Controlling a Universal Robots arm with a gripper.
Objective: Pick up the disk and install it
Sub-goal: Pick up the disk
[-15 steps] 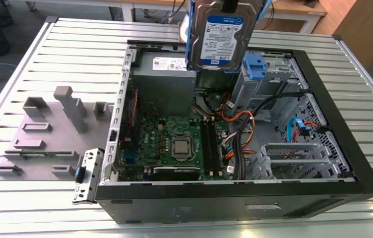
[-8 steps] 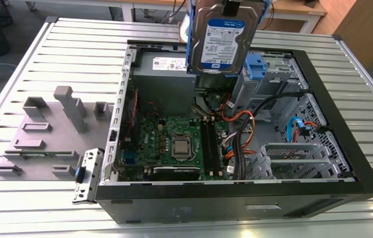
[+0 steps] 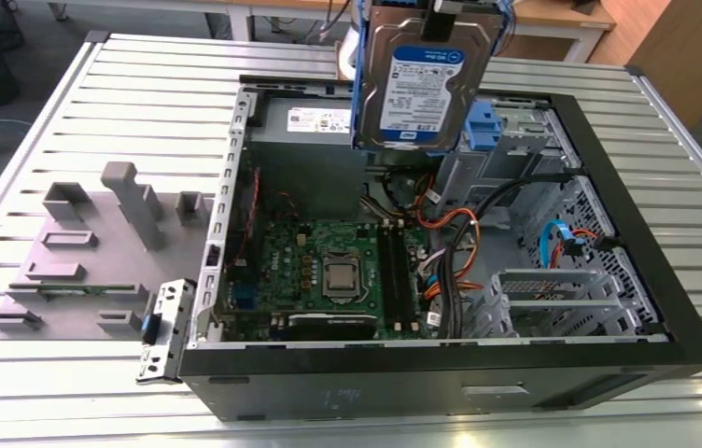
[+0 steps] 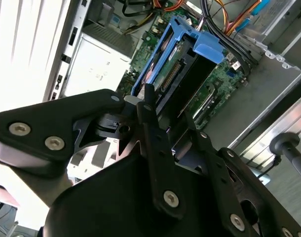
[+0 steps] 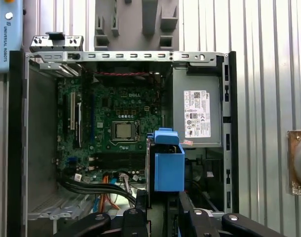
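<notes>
The hand is clamped on the disk, its black fingers pressed against either side of the blue carrier, as the second wrist view shows. The disk hangs upright from that grip, label toward the exterior view, in the air above the far end of the open computer case and touching nothing else.

Because the hold is on one end of a plastic frame, with the rest of the drive hanging below it, I judge the frame could flex or slide between the fingers. If it dropped, the disk would land on the motherboard or the power supply.

Black and orange cables cross the space just beside the silver drive cage, where a blue bracket already sits. A lowered corner could snag a cable and twist the disk in the grip.

A slightly tilted carrier would likely jam against the cage edge instead of seating, and pushing on could crack the plastic
</notes>
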